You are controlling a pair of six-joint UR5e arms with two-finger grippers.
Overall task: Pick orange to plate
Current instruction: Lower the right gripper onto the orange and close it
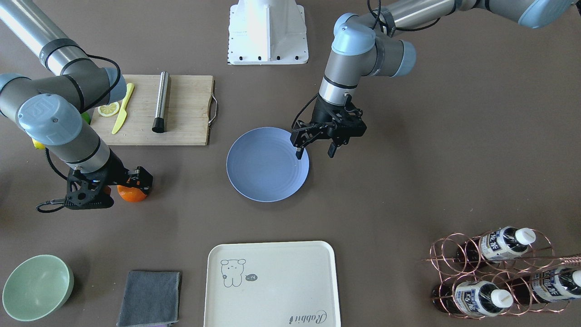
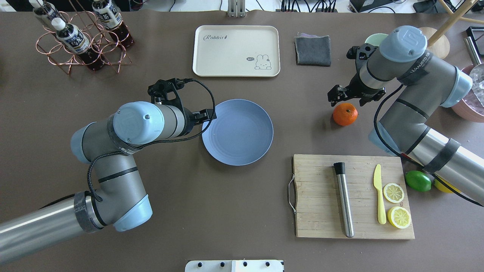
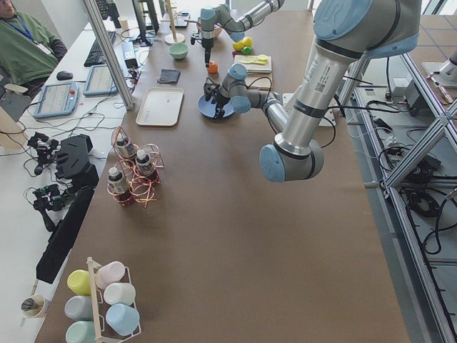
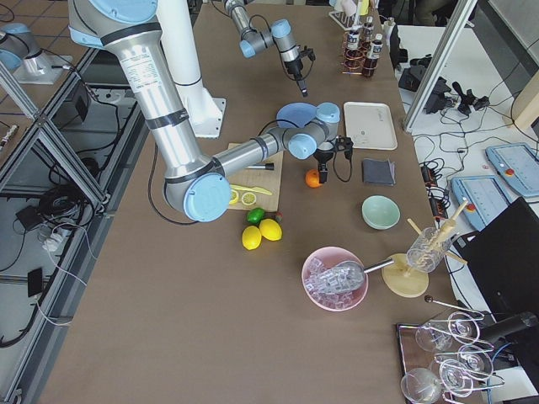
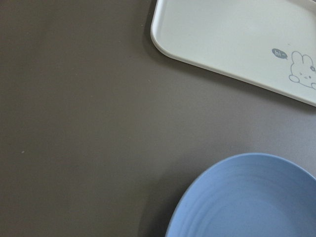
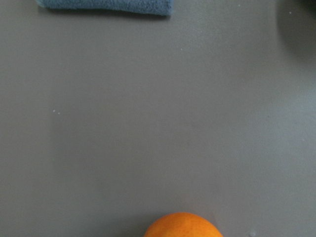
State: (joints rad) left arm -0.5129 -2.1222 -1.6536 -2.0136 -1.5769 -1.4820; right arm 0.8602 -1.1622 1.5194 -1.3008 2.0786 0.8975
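The orange (image 1: 132, 194) (image 2: 345, 114) rests on the brown table, well off to one side of the periwinkle-blue plate (image 1: 268, 168) (image 2: 238, 132). My right gripper (image 1: 123, 185) (image 2: 353, 99) hovers right over the orange, open, with one finger on either side of its top. In the right wrist view only the top of the orange (image 6: 182, 226) shows, at the bottom edge. My left gripper (image 1: 315, 152) (image 2: 206, 115) hangs open and empty over the plate's rim on the opposite side. The left wrist view shows the plate's edge (image 5: 247, 197) with nothing on it.
Beside the orange lies a wooden cutting board (image 2: 321, 196) with a steel rod, a yellow knife and two lemon slices. A lime (image 2: 418, 180) sits off the board's end. The cream tray (image 2: 236, 51), grey cloth (image 2: 312, 50), green bowl (image 1: 36, 286) and bottle rack (image 2: 81, 37) line the far edge.
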